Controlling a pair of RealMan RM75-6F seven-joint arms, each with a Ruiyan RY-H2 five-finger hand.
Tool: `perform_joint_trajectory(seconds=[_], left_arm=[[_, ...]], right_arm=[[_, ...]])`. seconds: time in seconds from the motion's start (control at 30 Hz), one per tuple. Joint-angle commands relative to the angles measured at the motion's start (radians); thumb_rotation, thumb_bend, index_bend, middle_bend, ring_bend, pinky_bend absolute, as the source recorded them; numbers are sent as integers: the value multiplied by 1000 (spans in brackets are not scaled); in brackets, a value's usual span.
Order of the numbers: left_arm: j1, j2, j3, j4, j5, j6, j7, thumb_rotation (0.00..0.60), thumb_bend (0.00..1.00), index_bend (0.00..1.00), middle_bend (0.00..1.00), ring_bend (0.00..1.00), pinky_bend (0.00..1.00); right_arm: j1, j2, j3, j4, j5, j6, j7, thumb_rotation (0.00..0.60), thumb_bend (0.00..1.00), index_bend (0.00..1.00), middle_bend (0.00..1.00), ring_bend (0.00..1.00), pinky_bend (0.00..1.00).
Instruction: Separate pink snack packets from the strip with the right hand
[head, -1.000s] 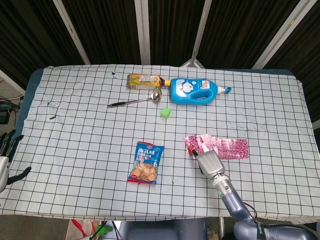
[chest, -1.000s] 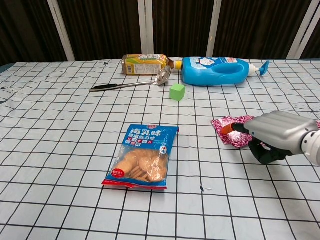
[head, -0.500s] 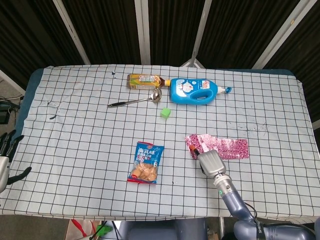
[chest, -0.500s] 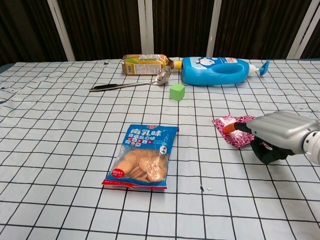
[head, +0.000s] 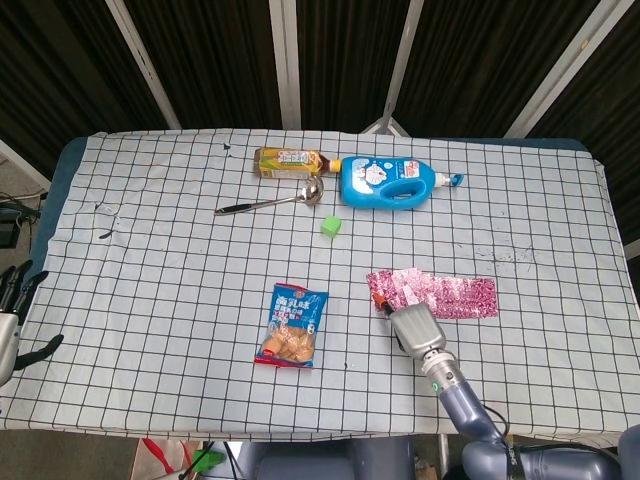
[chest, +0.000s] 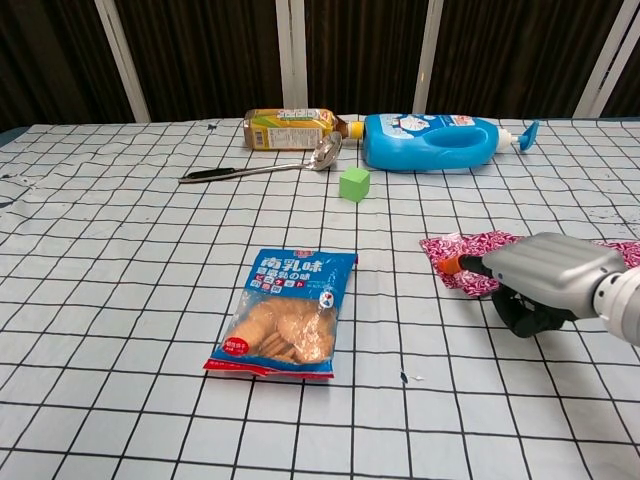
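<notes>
The pink snack packet strip (head: 440, 294) lies flat on the checked cloth at the right, its left end crumpled; the chest view shows that end (chest: 462, 248) too. My right hand (head: 413, 327) sits at the strip's near-left corner. In the chest view the right hand (chest: 535, 283) has its fingers curled in, and an orange fingertip (chest: 450, 265) pinches the strip's near edge. My left hand (head: 12, 322) hangs off the table's left edge, fingers apart and holding nothing.
A blue biscuit bag (head: 292, 324) lies left of the strip. Further back are a small green cube (head: 331, 226), a metal ladle (head: 272, 201), a tea bottle (head: 290, 161) and a blue detergent bottle (head: 392, 181), both bottles lying on their sides.
My right hand has shifted slightly left and toward the near edge, staying on the strip's left end. That end moved a little with it. The left hand has not moved.
</notes>
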Motion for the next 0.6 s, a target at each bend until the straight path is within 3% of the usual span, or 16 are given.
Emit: perform_joint_trajectory(seconds=[0.03, 0.6], left_arm=[[0, 2, 2, -2, 2, -1, -2, 600, 275, 133, 18, 0, 115], [0, 13, 3, -6, 1, -5, -26, 600, 275, 133, 17, 0, 116]], right_arm=[[8, -11, -2, -4, 6, 3, -9, 600, 835, 144, 834, 821, 600], [53, -78, -21, -45, 47, 40, -100, 600, 835, 144, 834, 822, 600]])
